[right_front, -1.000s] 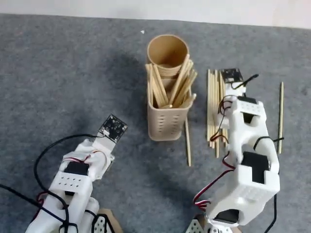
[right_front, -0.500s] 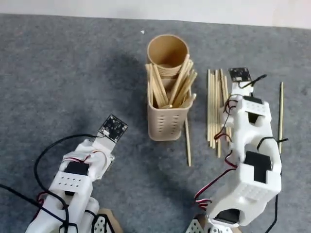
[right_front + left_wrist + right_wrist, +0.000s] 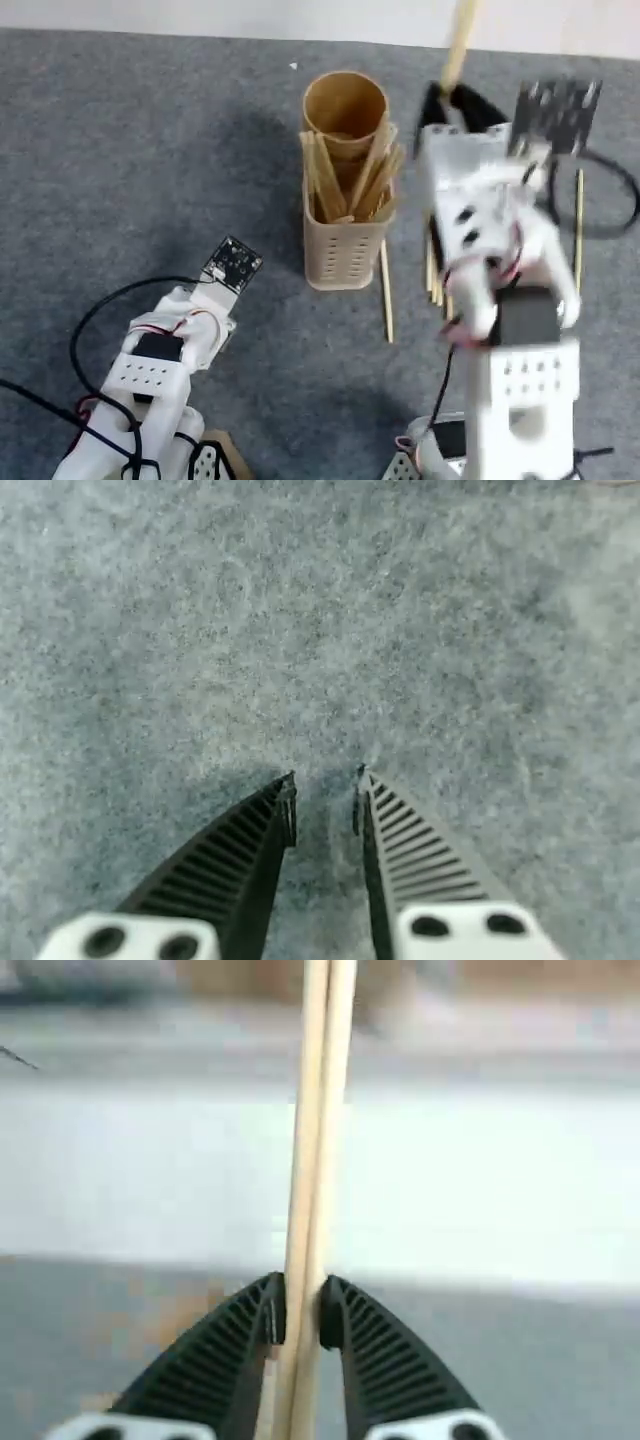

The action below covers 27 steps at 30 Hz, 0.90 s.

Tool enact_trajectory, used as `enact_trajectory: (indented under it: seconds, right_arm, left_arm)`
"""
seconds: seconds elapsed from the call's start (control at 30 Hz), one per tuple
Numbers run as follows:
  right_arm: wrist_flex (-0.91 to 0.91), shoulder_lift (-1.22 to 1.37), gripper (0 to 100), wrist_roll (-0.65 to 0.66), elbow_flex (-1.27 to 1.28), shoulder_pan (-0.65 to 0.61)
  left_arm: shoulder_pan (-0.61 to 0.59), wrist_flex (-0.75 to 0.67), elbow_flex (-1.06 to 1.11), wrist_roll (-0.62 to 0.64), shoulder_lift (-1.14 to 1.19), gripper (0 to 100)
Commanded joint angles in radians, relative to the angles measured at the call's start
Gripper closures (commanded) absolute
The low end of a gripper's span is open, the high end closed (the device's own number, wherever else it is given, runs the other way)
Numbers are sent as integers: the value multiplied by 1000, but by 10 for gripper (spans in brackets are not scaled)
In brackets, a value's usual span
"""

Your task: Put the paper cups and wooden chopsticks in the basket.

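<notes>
Right arm: stands high over the table, its upper part smeared in the high view, so joint angles cannot be read. Right gripper: clamped on a pair of chopsticks lying side by side between the fingers. The sticks run straight out past the fingertips. In the high view their far end is cut off at the frame's upper edge, to the right of the basket and apart from it.

Left arm: low, at the near left, well apart from the basket. Left gripper: fingers a narrow gap apart, nothing between them, tips just above the grey carpet.

Basket: upright, tan, slotted wall. A paper cup sits in its far end, mouth up. A sheaf of sticks leans in the near part.

Loose bundle: on the carpet right of the basket, mostly hidden under the right arm; count not possible. One single stick lies just beside the basket's near right corner, and another lies farther right.

Camera board on the right wrist: blurred; its markings, possibly print, are unreadable.
</notes>
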Motion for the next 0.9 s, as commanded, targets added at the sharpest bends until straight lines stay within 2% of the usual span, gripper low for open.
enact_trajectory:
  seconds: [0.0,0.27,0.37,0.47,0.67,0.87]
  right_arm:
    - [-154,-61,992,-12,77,-128]
    - [-507,-70,993,-11,464,-206]
    - [-582,-70,992,-8,582,-202]
    - [-558,-77,978,-8,619,-182]
    - [-430,-197,796,-8,561,-174]
    - [-202,-292,793,-8,351,-136]
  left_arm:
    - [10,-8,-2,-9,-12,870]
    - [10,-8,-2,-9,-12,870]
    - [10,-8,-2,-9,-12,870]
    - [10,-8,-2,-9,-12,870]
    - [10,-8,-2,-9,-12,870]
    - [10,-9,-2,-9,-12,870]
